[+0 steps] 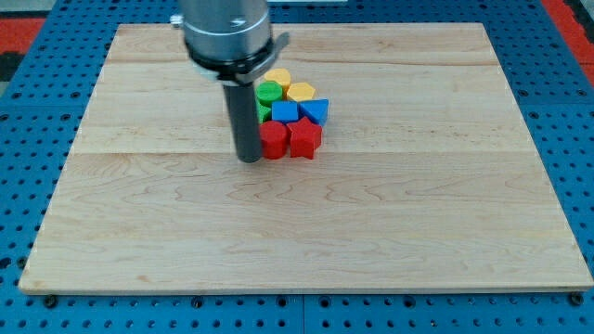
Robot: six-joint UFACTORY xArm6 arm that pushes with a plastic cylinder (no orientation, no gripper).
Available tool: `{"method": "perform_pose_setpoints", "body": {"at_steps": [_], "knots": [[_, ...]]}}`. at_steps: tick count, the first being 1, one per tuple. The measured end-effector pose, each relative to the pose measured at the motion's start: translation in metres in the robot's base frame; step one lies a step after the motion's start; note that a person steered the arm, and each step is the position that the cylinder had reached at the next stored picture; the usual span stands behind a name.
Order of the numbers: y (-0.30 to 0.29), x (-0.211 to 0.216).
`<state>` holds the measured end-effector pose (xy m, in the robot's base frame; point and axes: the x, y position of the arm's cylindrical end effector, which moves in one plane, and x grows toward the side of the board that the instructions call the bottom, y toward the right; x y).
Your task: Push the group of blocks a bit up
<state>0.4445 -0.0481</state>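
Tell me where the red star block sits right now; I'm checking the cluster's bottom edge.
The red star block is at the cluster's lower right, beside the other red block, below the blue blocks; my tip is left of both.

The rod (245,111) hides part of the green block (267,92) — shape unclear.

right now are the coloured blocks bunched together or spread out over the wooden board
Bunched together: the red star block, red block, blue blocks, green block and yellow blocks touch in one cluster, my tip at its left.
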Motion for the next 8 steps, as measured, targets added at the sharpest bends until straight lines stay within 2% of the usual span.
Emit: {"method": "perform_pose_setpoints", "body": {"at_steps": [3, 5, 7, 8], "knots": [[0.021, -0.029], [0.021, -0.073], [0.021, -0.076], [0.046, -0.074]]}}
